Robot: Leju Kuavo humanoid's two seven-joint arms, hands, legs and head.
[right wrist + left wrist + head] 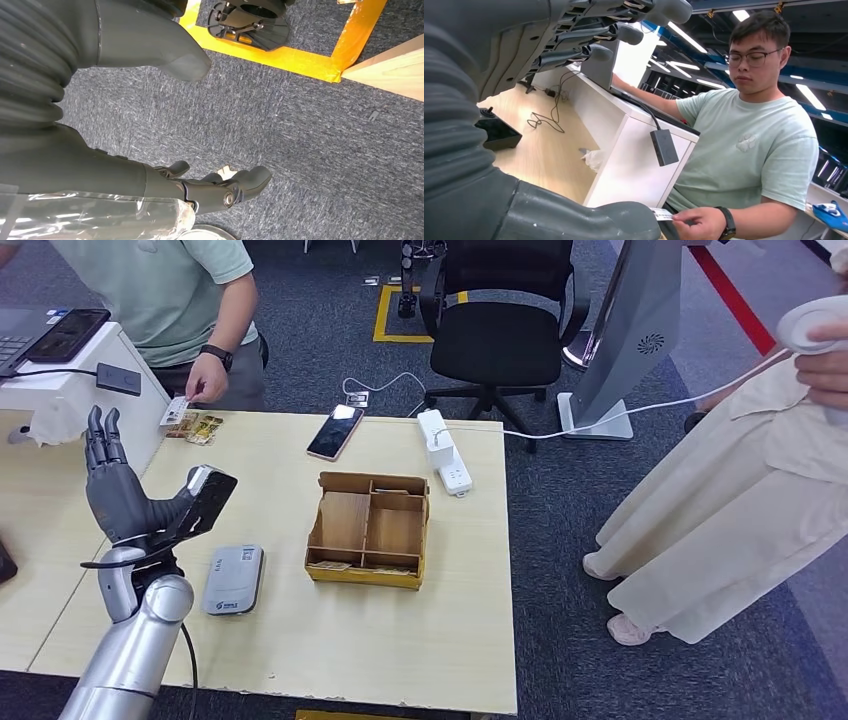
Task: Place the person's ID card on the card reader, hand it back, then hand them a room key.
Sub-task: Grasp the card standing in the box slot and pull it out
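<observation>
**Head view: left hand raised, ID card not yet received**

- **Left hand** (125,495): raised above the near-left part of the bench (400,640), fingers extended upward and apart, thumb spread; it has hold of nothing. In the left wrist view the palm faces the person (744,150).
- **Right hand** (220,187): seen in the right wrist view hanging over grey carpet, fingers loosely extended, holding nothing.
- **ID card** (174,410): pinched in the person's hand (205,380) at the far-left edge of the bench, near the left hand but apart from it. The left wrist view shows the card (663,214) just beyond the thumb.
- **Card reader** (234,580): grey, flat, lying on the bench just beside the left forearm, on its right.
- **Wooden tray** (368,530): compartmented, mid-bench; a card-like item lies in its near-left compartment, presumably a room key, though too small to confirm.
- **Other items**: phone (335,431), white power strip (443,452), small printed cards (196,428) beside the person's hand.

**Risks, judged:** the card is thin and held by one end; fingers closing early or off-line could miss it or knock it onto the printed cards. A weak pinch could drop it on the way to the reader. The forearm sits close enough to the reader that a careless swing could shove it.
</observation>
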